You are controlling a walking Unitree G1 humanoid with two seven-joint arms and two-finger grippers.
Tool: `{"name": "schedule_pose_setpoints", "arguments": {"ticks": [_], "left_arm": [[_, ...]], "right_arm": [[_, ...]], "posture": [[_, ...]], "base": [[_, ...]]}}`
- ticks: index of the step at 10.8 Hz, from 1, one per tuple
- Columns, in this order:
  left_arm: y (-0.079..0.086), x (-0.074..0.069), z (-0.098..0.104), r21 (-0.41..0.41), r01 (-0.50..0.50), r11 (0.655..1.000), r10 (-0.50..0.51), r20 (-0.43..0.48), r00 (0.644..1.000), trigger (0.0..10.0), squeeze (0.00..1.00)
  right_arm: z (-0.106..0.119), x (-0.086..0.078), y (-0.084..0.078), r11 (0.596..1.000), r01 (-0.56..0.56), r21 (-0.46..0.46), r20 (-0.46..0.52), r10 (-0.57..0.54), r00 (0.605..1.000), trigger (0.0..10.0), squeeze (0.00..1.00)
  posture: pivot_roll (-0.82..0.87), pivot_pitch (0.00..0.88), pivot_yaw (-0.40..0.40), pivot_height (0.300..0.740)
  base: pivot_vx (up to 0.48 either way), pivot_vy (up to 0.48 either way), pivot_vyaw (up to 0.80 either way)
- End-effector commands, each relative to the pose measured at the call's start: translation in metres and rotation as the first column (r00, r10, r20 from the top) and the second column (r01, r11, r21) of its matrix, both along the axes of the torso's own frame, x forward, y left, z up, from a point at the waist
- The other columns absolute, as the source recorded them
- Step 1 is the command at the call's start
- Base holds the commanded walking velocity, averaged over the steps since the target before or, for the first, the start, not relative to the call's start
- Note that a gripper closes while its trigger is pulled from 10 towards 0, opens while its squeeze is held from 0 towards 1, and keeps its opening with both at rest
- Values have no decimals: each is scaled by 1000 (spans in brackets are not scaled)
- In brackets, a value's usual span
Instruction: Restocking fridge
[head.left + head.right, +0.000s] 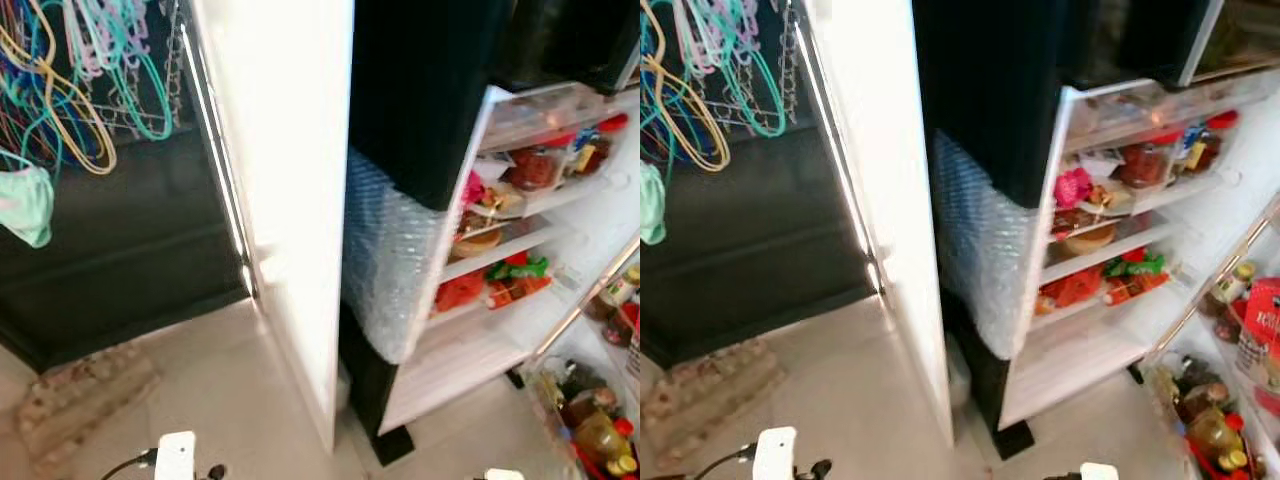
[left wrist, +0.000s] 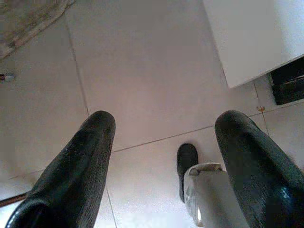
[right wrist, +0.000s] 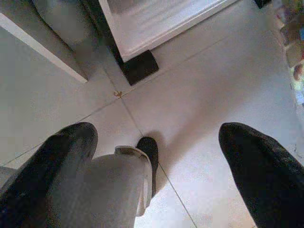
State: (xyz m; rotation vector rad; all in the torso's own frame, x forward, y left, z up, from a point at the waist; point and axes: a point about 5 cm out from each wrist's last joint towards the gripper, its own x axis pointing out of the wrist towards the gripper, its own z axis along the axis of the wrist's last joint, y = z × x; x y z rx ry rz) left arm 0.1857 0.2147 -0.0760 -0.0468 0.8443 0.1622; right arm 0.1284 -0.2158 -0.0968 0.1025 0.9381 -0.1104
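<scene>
While hanging low over the pale glossy floor tiles (image 2: 142, 71), left hand (image 2: 164, 156) spread wide, black rounded fingers (image 2: 76, 166) well apart, holding nothing. Right hand (image 3: 156, 161) spread just the same above the tiles. Ahead, fridge (image 1: 420, 100) standing open: dark glossy body, crinkled bubble wrap (image 1: 385, 260) over its near edge, white shelves (image 1: 500, 250) with red packets and jars. Beside the fridge, a flat white panel (image 1: 280, 180); further from it, thin plastic hangers (image 1: 90, 70).

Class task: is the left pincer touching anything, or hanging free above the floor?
Apart. The left wrist view shows the left pincer with its two black fingers spread wide, nothing between them, and the tiled floor well beyond them.
</scene>
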Motion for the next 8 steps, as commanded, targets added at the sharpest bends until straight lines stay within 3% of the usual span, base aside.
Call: {"name": "schedule_pose_setpoints", "arguments": {"ticks": [1, 5, 8], "left_arm": [[-2, 1, -1, -10, -15, 1000, 15, -15, 1000, 10000, 0], [2, 6, 2, 1, -10, 1000, 10, -20, 1000, 10000, 0], [3, 9, 4, -1, -26, 1000, 26, -11, 1000, 10000, 0]], "right_arm": [[0, 0, -4, 1000, 13, -8, -12, -13, 1000, 10000, 0], [4, 14, -2, 999, 35, -12, -2, -35, 999, 10000, 0], [4, 19, -1, 998, 55, -5, -11, -55, 998, 10000, 0]], "posture": [[-84, 0, 37, 740], [-82, 0, 43, 740], [-63, 0, 44, 740]], "base": [[0, 0, 0], [0, 0, 0], [0, 0, -773]]}}
